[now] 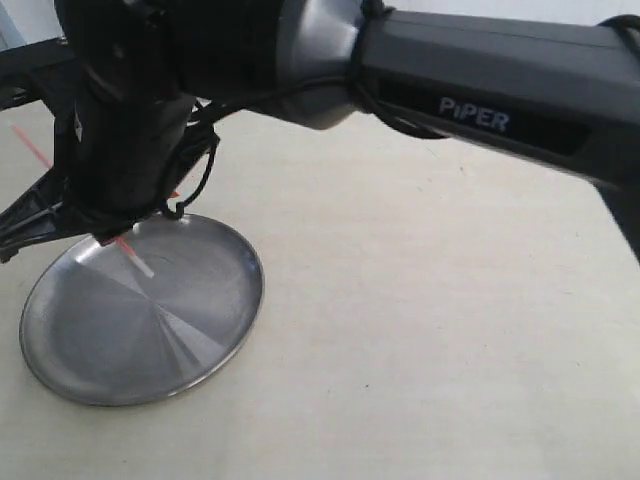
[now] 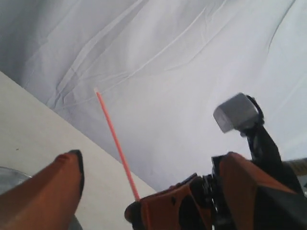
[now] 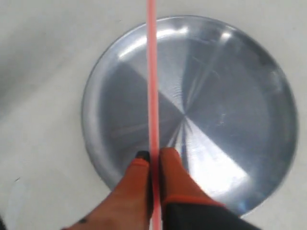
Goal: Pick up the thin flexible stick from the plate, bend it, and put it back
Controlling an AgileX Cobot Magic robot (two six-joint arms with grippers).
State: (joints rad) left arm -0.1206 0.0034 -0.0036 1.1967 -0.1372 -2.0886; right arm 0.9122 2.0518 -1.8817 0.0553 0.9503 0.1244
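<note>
Your right gripper (image 3: 153, 157) clamps the red stick (image 3: 152, 72) above the steel plate (image 3: 230, 86) on the cream tabletop (image 1: 450, 350). Your left gripper (image 2: 151, 158) gapes before creased white cloth (image 2: 192, 57).

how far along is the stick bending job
Done: the stick is picked up, pinched in the right end effector over the plate. In hand: the left end effector is open, the stick between the right one's fingers. Left: the stick looks straight, so bending and putting back remain.

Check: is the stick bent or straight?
Straight. The thin flexible stick runs as one unbent line from the right gripper, over the plate.
</note>
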